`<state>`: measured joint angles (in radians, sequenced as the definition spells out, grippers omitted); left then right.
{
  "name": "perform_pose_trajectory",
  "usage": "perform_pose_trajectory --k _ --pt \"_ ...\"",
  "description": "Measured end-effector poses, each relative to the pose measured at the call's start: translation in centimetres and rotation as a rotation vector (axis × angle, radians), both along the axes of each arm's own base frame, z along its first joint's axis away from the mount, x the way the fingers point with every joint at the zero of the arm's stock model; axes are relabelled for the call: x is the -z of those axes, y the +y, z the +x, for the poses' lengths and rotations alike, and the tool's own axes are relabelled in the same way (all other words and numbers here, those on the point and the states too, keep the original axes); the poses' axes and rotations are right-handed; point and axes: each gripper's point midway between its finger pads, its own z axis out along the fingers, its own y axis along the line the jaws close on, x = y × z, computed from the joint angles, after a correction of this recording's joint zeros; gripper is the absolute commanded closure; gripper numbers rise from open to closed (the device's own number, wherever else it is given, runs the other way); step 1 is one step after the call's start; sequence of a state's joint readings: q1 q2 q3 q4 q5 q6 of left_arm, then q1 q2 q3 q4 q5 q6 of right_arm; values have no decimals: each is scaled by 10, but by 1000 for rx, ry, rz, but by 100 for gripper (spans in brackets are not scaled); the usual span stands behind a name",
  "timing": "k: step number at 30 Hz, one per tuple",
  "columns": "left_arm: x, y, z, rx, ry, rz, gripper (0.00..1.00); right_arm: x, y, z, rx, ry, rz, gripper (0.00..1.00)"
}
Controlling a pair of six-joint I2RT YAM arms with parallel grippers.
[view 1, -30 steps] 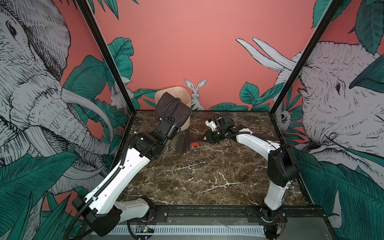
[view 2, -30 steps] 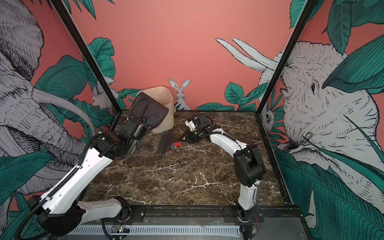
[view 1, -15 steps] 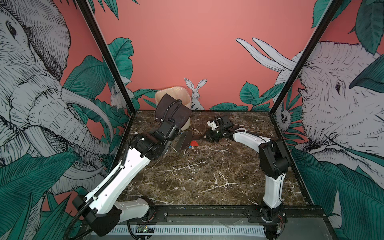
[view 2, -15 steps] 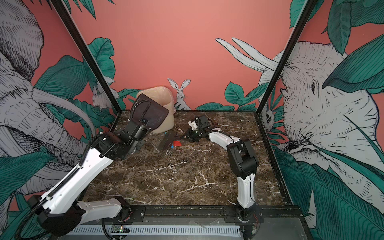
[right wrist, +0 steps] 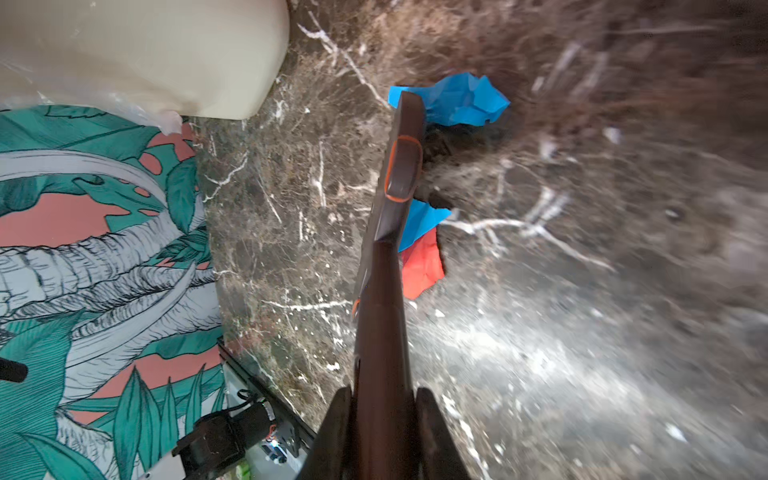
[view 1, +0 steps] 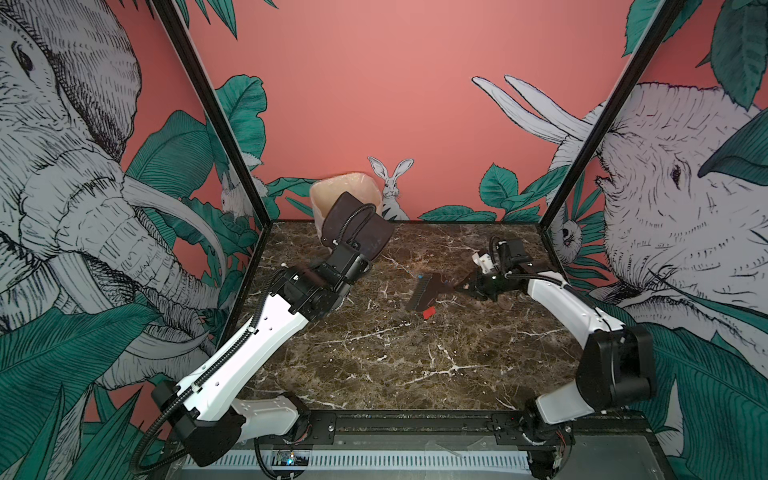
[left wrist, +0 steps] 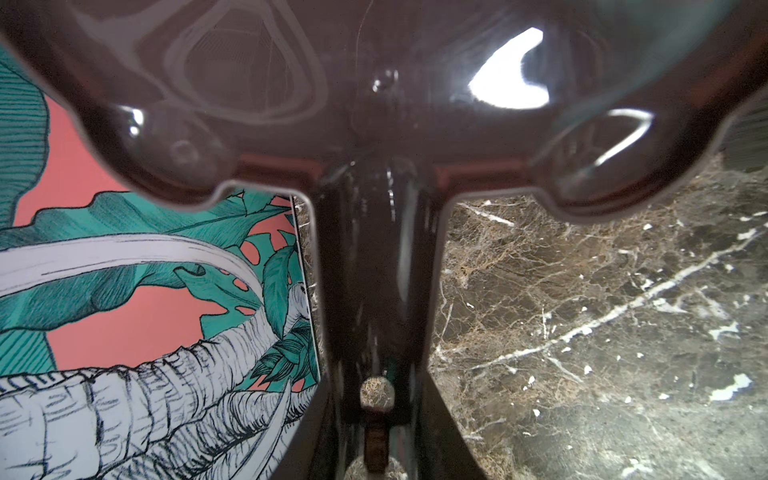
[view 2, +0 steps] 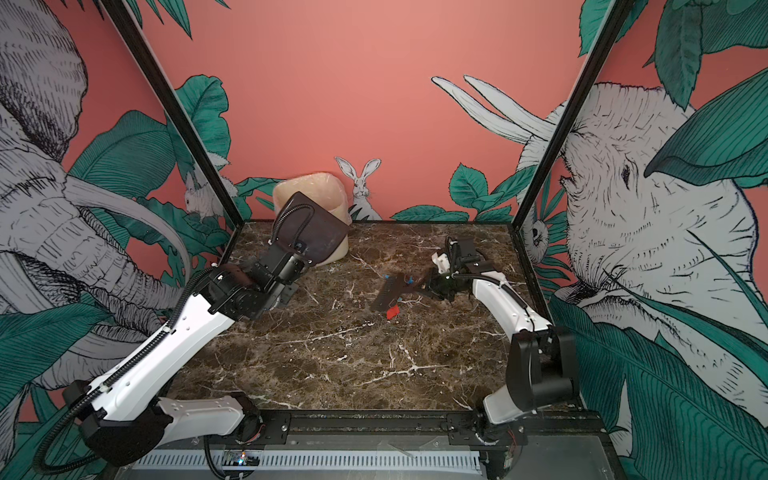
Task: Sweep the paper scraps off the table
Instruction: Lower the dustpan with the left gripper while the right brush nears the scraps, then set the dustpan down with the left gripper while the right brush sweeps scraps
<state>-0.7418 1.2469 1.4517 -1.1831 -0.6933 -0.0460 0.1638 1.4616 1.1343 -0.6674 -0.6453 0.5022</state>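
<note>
Three scraps (right wrist: 461, 102) apparently aligned along brush (right wrist: 380, 291) in right pincer (right wrist: 384, 395); dustpan (view 1: 357, 228) in left pincer (view 1: 352, 253).

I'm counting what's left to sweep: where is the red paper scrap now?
In both top views the red paper scrap lies on the table, just right of centre, beside the near end of the brush head that the right gripper holds.
</note>
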Motion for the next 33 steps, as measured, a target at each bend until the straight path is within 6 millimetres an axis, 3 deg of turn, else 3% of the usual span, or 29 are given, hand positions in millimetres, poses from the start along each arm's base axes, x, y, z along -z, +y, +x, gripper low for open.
perform_pose_trajectory --k 3,6,13,19,28,33 --pt "4 -7 0 16 13 2 100 -11 -29 -15 40 -5 -67 100" --pt "10 -14 0 30 27 1 100 -22 -44 -26 47 -14 -123 100" --pt "40 -40 -13 95 111 -1 100 -51 -52 -37 0 -49 -203 100" --pt "81 -56 -36 132 238 -20 100 -85 -64 -39 -82 -161 -377 100" --pt "128 -69 -77 166 433 -56 100 -103 -64 -59 -296 -212 -634 100" --pt "148 -77 -103 194 537 -65 100 -102 -55 -64 -444 -205 -757 100"
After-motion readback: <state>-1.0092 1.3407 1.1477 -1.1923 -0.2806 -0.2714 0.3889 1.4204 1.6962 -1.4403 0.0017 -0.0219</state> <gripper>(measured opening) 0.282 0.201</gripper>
